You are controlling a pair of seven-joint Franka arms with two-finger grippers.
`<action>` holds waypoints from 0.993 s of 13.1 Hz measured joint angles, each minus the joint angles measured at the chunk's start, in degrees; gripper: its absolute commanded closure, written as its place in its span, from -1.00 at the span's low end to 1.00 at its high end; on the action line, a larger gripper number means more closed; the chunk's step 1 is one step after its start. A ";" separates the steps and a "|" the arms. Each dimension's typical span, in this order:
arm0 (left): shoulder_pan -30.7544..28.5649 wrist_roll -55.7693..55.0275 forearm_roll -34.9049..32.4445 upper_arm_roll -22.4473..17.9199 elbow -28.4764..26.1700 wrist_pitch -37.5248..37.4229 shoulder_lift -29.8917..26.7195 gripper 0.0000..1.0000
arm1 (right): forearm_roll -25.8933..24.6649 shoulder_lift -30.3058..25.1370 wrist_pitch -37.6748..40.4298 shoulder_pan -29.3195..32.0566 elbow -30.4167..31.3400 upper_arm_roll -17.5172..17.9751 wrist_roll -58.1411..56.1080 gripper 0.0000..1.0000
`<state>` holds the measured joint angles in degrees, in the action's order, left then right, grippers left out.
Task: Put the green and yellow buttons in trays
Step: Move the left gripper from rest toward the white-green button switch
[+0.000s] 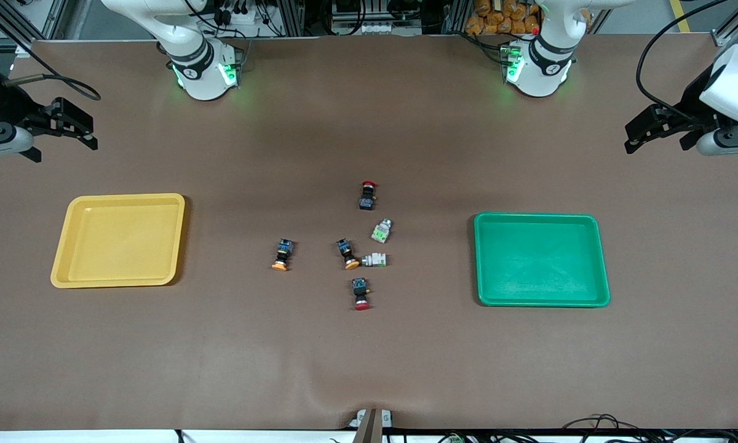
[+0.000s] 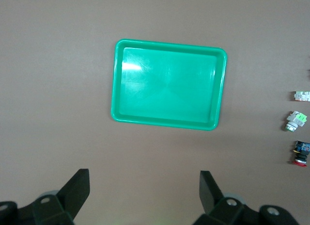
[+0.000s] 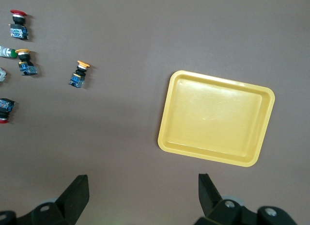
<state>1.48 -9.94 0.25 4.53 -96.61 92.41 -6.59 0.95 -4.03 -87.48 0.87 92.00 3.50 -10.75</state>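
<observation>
While both arms wait high at the table's ends, nothing is held. The left gripper stands wide open and empty, its fingers framing bare table at the bottom of its wrist view; in the front view it sits at the upper right edge. The right gripper is likewise wide open and empty, at the upper left edge of the front view.

Outward from the jaws: the green tray lies center right in the front view, empty, at the left arm's end. The yellow tray lies center left, empty, at the right arm's end.

All buttons lie on their sides in a cluster at frame center, between the trays and well apart from both. One yellow button is the outlier toward the yellow tray, long axis running toward the camera, cap nearest it. The second yellow button touches or nearly touches a green button, whose axis runs across the table. The other green button lies tilted, just above. Two red buttons bracket the cluster above and below; not task items.

Judgement: the right arm is nearer the outlying yellow button; the left arm is nearer the green pair. No button is placed yet.
</observation>
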 measured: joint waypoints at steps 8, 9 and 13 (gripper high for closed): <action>1.40 -0.42 0.10 4.85 -0.49 1.22 5.77 -1.00 | 0.00 0.01 0.00 0.00 -0.01 0.00 0.00 -1.00; 1.57 -2.63 0.17 7.40 -0.79 3.84 8.51 -1.00 | 0.00 0.01 0.00 0.00 -0.01 0.00 0.00 -1.00; 6.11 -21.29 -0.51 15.14 -1.48 18.60 20.98 -1.00 | 0.00 0.03 0.00 0.00 -0.02 -0.01 0.00 -1.00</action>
<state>7.59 -31.23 -0.26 19.68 -98.09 111.01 14.38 0.95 -4.00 -87.48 0.87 91.98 3.49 -10.75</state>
